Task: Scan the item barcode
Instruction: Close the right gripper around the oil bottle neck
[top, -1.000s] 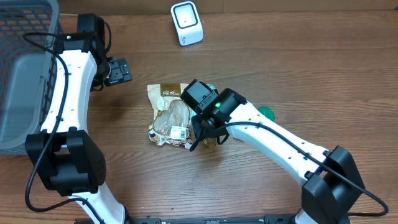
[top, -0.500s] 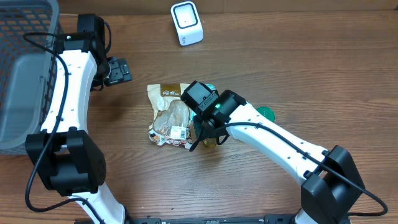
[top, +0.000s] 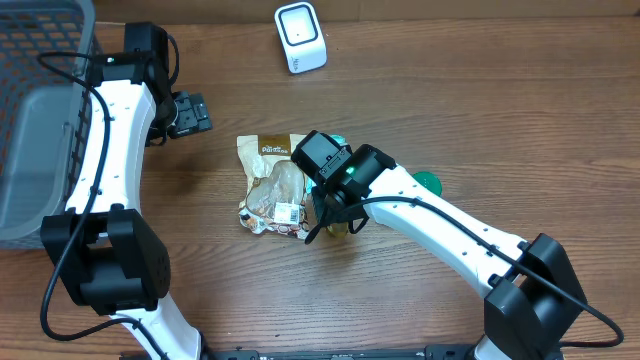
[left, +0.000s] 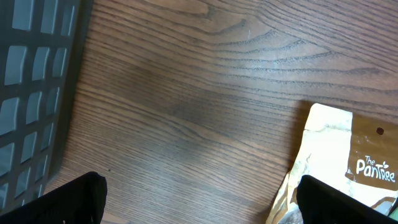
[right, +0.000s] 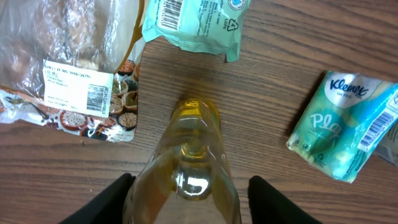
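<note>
A clear bottle of yellow liquid (right: 189, 162) stands on the wooden table, and my right gripper (right: 189, 182) is open astride it. The left finger (right: 109, 199) lies against the bottle's side. A gap shows between the bottle and the right finger (right: 280, 199). From above, the right gripper (top: 335, 215) covers most of the bottle (top: 341, 228). The white barcode scanner (top: 300, 37) stands at the table's far edge. My left gripper (left: 199, 186) hangs open over bare wood, holding nothing, up by the left side (top: 190, 112).
A brown snack bag (top: 270, 185) with a white label lies just left of the bottle. A mint packet with a barcode (right: 193, 22) and a Kleenex tissue pack (right: 345, 124) lie close by. A grey basket (top: 30, 120) fills the left edge.
My right gripper's fingers have narrowed around the bottle. The left arm has not moved.
</note>
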